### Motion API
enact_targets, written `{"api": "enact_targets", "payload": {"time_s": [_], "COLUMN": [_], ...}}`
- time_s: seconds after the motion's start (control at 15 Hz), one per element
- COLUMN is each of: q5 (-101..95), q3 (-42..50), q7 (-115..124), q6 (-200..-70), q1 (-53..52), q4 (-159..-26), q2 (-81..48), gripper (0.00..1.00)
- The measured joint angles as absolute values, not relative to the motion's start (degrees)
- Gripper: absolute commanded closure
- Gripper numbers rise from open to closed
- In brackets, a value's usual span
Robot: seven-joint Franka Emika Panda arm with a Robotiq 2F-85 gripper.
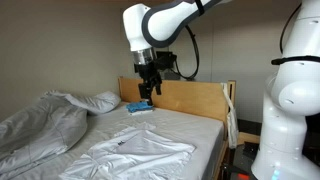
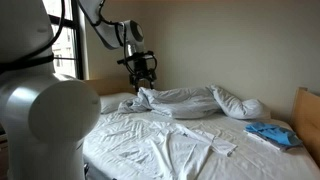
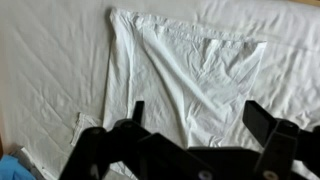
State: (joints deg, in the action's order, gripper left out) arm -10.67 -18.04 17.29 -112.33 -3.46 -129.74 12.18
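In an exterior view the gripper (image 1: 148,88) hangs in the air over the bed, its 2 dark fingers pointing down and spread apart, with nothing between them. At 6 o'clock from it, just below in the picture, a small blue cloth (image 1: 139,107) lies on the white sheet (image 1: 195,128) close to the wooden headboard (image 1: 195,99). The white garment (image 1: 140,150) lies flat farther toward 6 o'clock, near the lower edge of the picture and well apart from the gripper. A crumpled duvet (image 1: 45,122) is heaped at about 8 o'clock.

In an exterior view from the opposite end, the gripper (image 2: 143,78) hovers above the far side of the bed, clear of the bedding. The duvet (image 2: 195,100) stretches away from just under it toward 3 o'clock. The white garment (image 2: 185,135) is spread on the sheet at about 5 o'clock from the gripper. The blue cloth (image 2: 272,133) rests near the right edge, at about 4 o'clock, beside a wooden board (image 2: 308,118).

In the wrist view the gripper (image 3: 198,118) fills the lower part of the picture, its fingers (image 3: 135,115) wide apart and empty. The white garment (image 3: 190,75) lies wrinkled on the sheet (image 3: 50,50) at 12 o'clock from the fingers, untouched. A corner of the blue cloth (image 3: 12,168) shows at 8 o'clock.
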Motion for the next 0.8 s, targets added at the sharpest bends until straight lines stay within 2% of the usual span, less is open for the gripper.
{"api": "enact_targets", "payload": {"time_s": [0.8], "q5": [-10.7], "q3": [-16.7], "q7": [17.3], "q6": [-112.3], "q1": [-5.6], "q4": [-129.8], "q2": [10.0], "gripper": [0.00]}}
